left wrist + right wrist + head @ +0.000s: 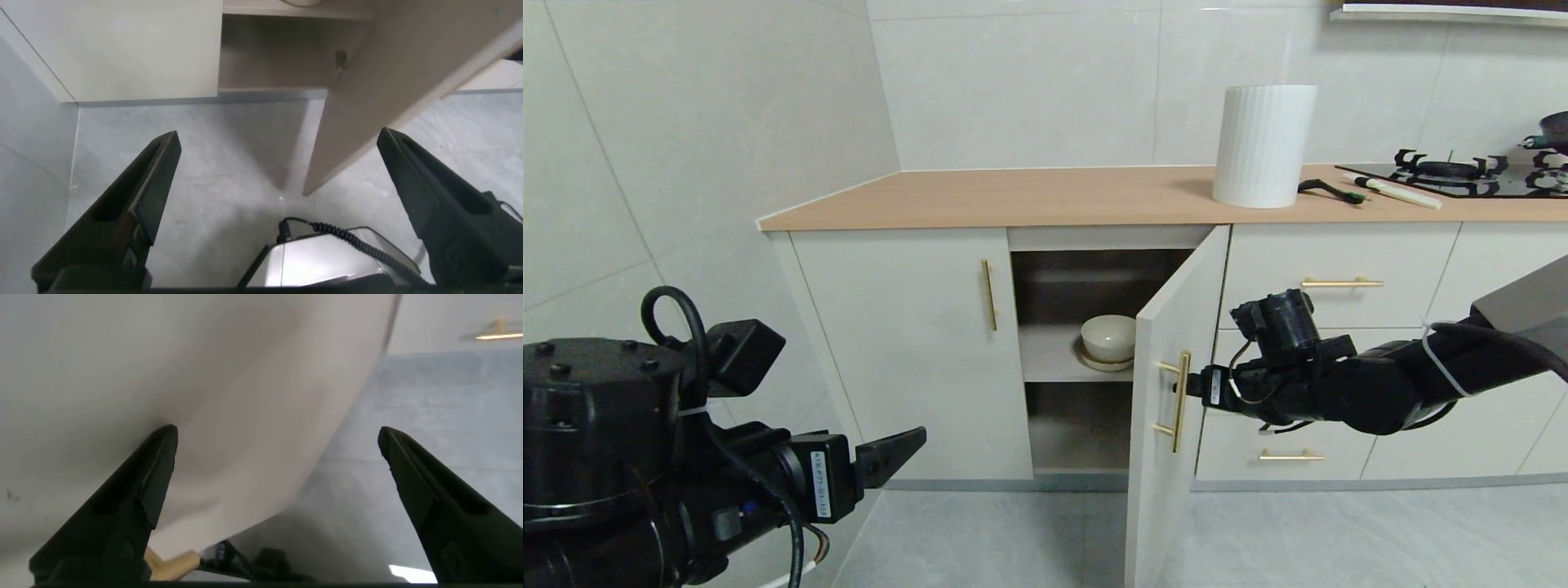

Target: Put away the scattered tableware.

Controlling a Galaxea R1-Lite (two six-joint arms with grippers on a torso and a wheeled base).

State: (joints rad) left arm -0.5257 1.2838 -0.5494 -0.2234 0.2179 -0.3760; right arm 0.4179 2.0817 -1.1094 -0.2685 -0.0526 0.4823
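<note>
At door handle (1181,402), right gripper (1196,384) (spread wide).

A cream ceramic bowl (1108,335) sits on a round cream plate (1104,364) on the white cabinet shelf (1049,355). The open white cabinet door (1176,327) stands right of them, its gold bar handle (1178,404) just beside the black right gripper (1191,384). Above, on the long wooden countertop (1029,196), a tall white ribbed canister (1263,145) stands left of a black-handled brush (1327,190), a pale stick (1392,191) and the black gas hob (1462,175).
</note>
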